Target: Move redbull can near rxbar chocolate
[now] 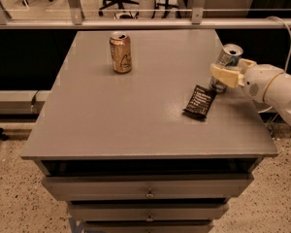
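Note:
The redbull can is a slim silver and blue can held tilted near the right edge of the grey table. My gripper comes in from the right and is shut around the can's middle. The rxbar chocolate, a flat black wrapper with white text, lies on the table just left of and in front of the can, almost touching it.
A shorter gold can stands at the back left of the table. A metal railing runs behind the table. Drawers sit under the tabletop. My white arm reaches in over the right edge.

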Controlling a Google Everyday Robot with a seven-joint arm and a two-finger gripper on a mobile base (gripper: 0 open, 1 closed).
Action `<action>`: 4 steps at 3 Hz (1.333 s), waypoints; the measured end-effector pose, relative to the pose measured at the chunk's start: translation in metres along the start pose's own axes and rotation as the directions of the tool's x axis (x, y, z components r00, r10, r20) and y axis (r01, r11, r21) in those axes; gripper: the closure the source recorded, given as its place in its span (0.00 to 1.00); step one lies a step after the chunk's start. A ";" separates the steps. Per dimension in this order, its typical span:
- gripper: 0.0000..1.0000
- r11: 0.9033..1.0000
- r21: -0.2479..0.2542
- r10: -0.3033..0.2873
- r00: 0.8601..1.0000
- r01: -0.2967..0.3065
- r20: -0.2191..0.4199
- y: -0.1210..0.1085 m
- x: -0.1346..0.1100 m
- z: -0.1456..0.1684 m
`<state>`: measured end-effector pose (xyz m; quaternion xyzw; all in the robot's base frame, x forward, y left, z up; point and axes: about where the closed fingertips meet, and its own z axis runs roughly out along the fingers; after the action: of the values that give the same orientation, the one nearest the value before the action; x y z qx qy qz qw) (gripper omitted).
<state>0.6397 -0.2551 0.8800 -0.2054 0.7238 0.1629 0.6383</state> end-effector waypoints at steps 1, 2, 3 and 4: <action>0.77 1.000 0.000 0.000 1.000 0.000 0.000 0.000 -0.003 0.000; 0.54 1.000 0.000 0.000 1.000 0.000 0.000 0.000 -0.003 0.000; 0.31 1.000 0.000 0.000 1.000 0.000 0.000 0.000 -0.003 0.000; 0.07 0.999 -0.026 0.030 0.999 -0.031 -0.037 0.014 0.004 0.012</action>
<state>0.6427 -0.2379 0.8744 -0.2055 0.7362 0.1784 0.6197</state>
